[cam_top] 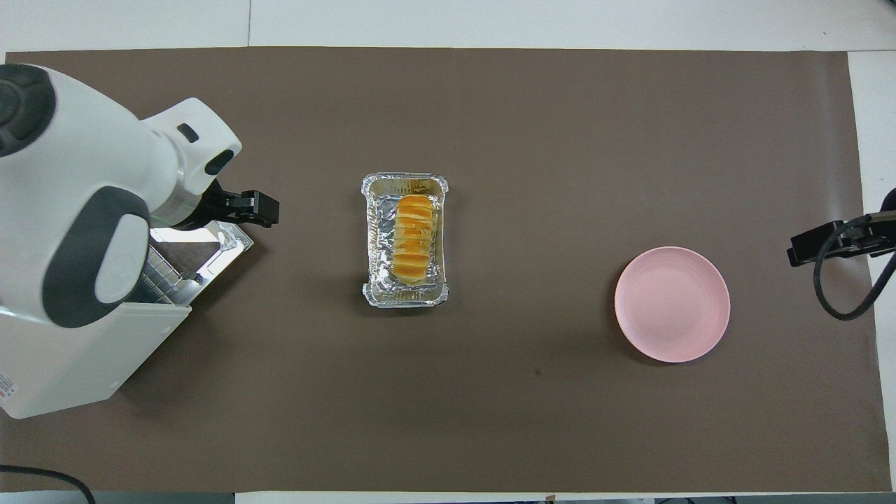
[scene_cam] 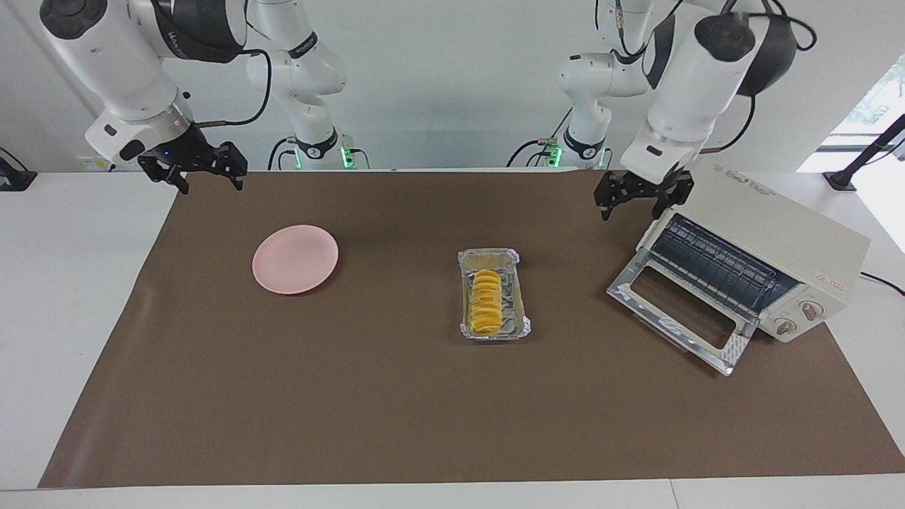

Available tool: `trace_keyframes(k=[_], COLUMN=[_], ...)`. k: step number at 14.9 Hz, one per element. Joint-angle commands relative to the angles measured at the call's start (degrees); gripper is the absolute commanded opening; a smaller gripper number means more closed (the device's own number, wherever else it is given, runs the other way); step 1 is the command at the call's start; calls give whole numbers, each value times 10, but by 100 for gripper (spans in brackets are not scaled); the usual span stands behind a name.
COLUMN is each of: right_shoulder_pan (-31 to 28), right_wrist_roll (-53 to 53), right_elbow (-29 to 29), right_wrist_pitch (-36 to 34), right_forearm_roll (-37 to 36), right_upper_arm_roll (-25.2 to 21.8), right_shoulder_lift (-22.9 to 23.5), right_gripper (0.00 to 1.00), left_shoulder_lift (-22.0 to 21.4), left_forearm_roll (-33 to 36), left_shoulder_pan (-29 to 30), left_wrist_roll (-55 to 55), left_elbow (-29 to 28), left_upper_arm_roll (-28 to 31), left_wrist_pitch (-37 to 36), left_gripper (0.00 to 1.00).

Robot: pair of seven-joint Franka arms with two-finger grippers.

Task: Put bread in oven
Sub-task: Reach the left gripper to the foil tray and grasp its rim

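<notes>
The bread, a ridged yellow-orange loaf, lies in a foil tray at the middle of the mat. The cream-white oven stands at the left arm's end of the table, its glass door dropped open and its wire rack showing. My left gripper hangs open and empty in the air by the oven's corner, between the oven and the tray. My right gripper is open and empty over the mat's edge at the right arm's end.
A round pink plate lies on the brown mat between the tray and the right arm's end of the table. In the overhead view, the left arm covers much of the oven door.
</notes>
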Motion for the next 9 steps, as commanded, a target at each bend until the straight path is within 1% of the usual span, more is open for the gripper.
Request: trace_keyframes(k=[1,4,5,7,9], right_shoulder_pan=[-14,-24,-21,-21,-20], right_wrist_roll=[-3,-5,-5,-4,-5], right_elbow=[7,7,8,7,8], right_wrist_pitch=[15,25,25,25,25], right_forearm_roll=[-6,0,0,0,5], right_upper_arm_roll=[10,11,11,11,11], right_shoulder_lift=[-6,-8,-8,-7,-6], right_gripper=[100,100,100,100,100], left_shoulder_lift=[73,142,160,194,229], left_forearm_roll=[0,-8,-8,1,31], left_shoulder_pan=[-72,-124,-145,-188,-215], left_wrist_roll=[-84,-138,-160,-204,-255], left_elbow=[28,114,132,139,149], left_upper_arm_roll=[9,8,9,13,14], left_wrist_pitch=[63,61,60,67,85], left_gripper=[100,100,100,100,100])
